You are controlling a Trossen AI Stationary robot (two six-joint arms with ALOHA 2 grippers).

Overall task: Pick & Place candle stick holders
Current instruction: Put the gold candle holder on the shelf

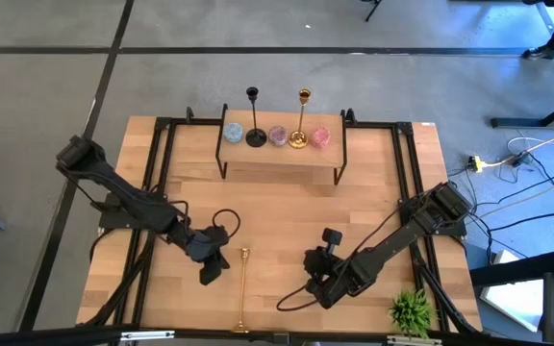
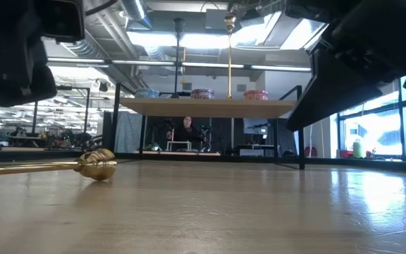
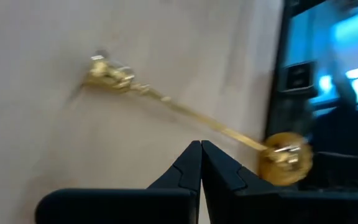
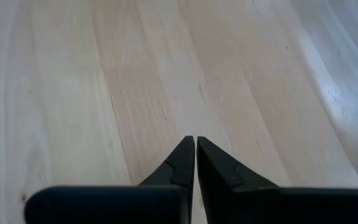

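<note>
Gold metal candle stick holder (image 1: 243, 288) lying flat on desk (image 1: 287, 207): stiff, slippery, rolls easily. I'd grab mid-stem. Left pincer (image 1: 209, 272) closed, empty; right pincer (image 1: 313, 259) same.

Desk (image 1: 287, 231) fills frame centre. Shelf (image 1: 282, 154) at upper centre w/ two candle stick holders upright on it, one (image 1: 254, 120) left of the other (image 1: 301, 120). Third holder (image 1: 242, 288) lies flat at lower centre, just right of left gripper (image 1: 210, 274). Right gripper (image 1: 317, 288) farther right. Plant (image 1: 412, 309) at lower right.
</note>
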